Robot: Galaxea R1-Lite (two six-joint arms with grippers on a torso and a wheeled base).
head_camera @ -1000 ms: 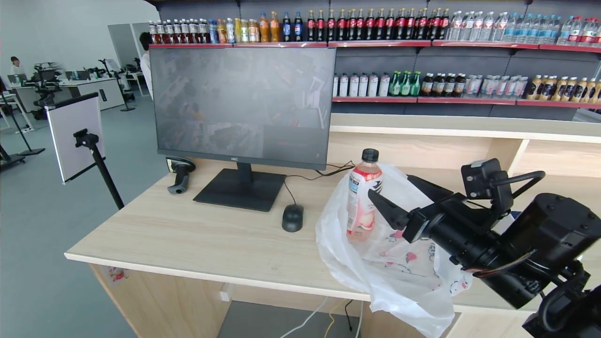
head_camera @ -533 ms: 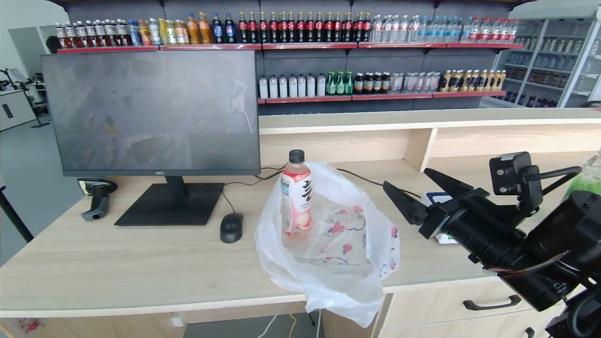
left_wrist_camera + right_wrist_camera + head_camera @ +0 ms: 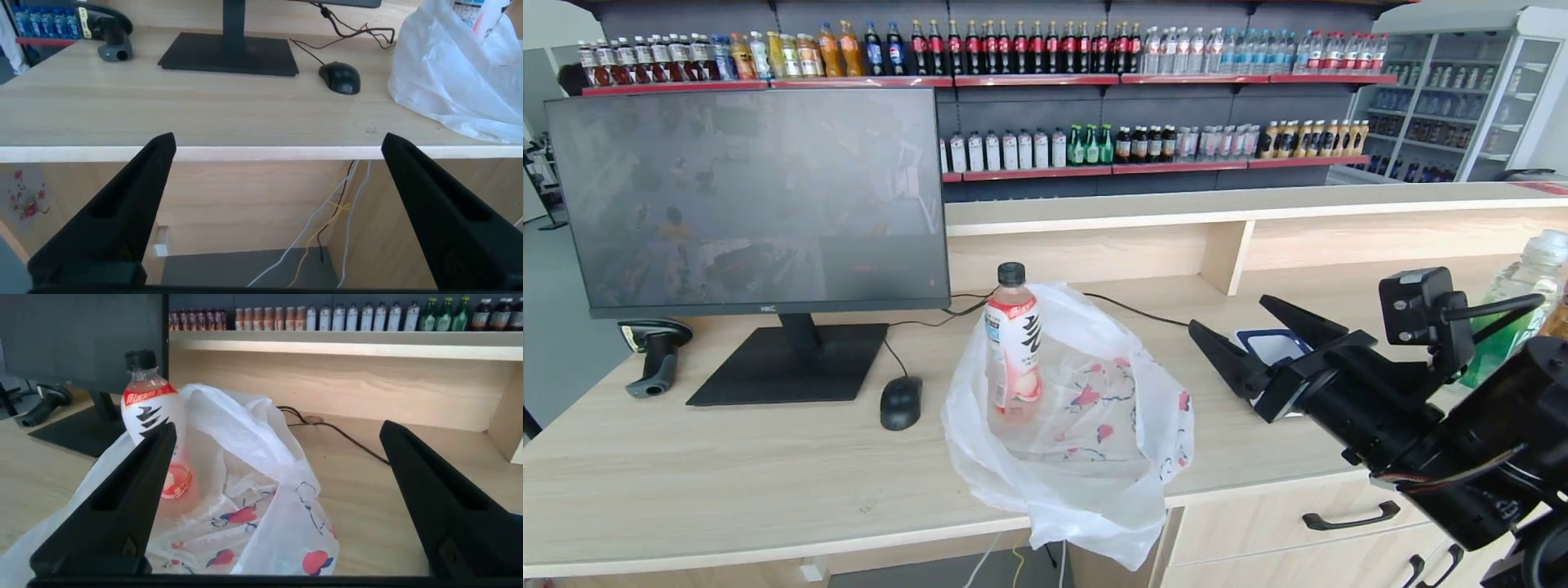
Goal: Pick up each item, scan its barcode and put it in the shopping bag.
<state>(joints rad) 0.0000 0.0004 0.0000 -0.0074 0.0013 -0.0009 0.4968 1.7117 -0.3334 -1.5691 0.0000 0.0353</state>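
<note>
- I see a pale wood worktop (image 3: pixel 727 465) running across the head view, with a raised ledge (image 3: pixel 1176 208) along its back and shelves (image 3: pixel 1045 80) of drinks on the dark wall behind
- A monitor (image 3: pixel 747 196) stands at the left on a flat foot; the barcode scanner (image 3: pixel 654 359) sits in its stand just left of that foot, and a mouse (image 3: pixel 901 403) lies just right of it
- The shopping bag (image 3: pixel 1086 441) sits open near the middle, right of the mouse, with its lower folds hanging over the front edge; a bottle (image 3: pixel 1013 359) with a pink label stands upright inside, at the bag's left side
- A band of bare wood runs along the front edge from the scanner's side to the bag
- My right end effector (image 3: pixel 1227 312) hangs over the worktop just right of the bag, its fingers spread wide apart; a blue-edged white box on the wood shows between them
- A green bottle (image 3: pixel 1519 278) stands at the far right, partly hidden by that arm
- Drawers (image 3: pixel 1258 531) sit below the front edge on the right
- My left end effector (image 3: pixel 278 143) is out in front of the worktop, about level with its front edge, fingers wide apart; cables (image 3: pixel 327 229) hang underneath
</note>
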